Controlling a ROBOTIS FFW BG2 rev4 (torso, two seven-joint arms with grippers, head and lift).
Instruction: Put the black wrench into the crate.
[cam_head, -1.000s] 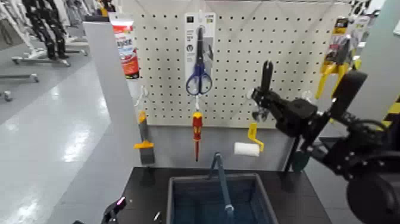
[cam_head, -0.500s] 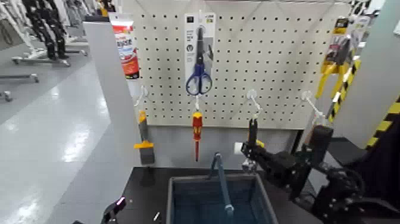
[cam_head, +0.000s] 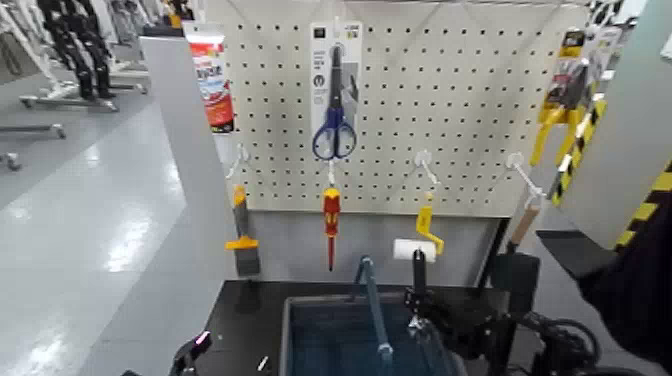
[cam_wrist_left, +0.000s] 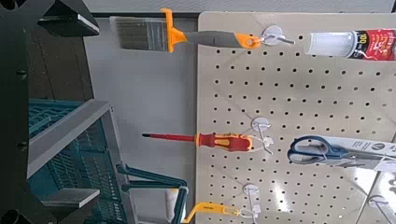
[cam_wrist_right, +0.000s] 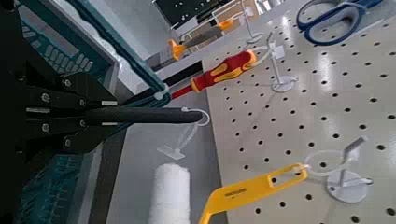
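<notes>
Head view has the right tool (cam_head: 418, 318) down low now, clenched on the black wrench (cam_head: 418, 275), whose handle stands upright just above the crate (cam_head: 300, 335) at its right rim. That is a big drop: a second ago the arm held the wrench high against the pegboard (cam_head: 470, 90), beside the hook (cam_head: 424, 165); half a second ago it was halfway down. So the lift-off from the hook is done and the carry is nearly over; I judge release over the basket comes next.

Right wrist view confirms the grip, black handle (cam_wrist_right: 140, 115) running out from the clamp, with the paint roller (cam_wrist_right: 173, 191) and yellow handle (cam_wrist_right: 252, 191) beyond. Around it, the crate's blue bar handle (cam_head: 372, 300) rises just left of the wrench, so clearance there matters. Scissors (cam_head: 334, 105) and red-and-yellow screwdriver (cam_head: 331, 222) hang untouched. Left tool (cam_head: 190, 352) waits low at the desk (cam_head: 250, 325) edge; it is open.
</notes>
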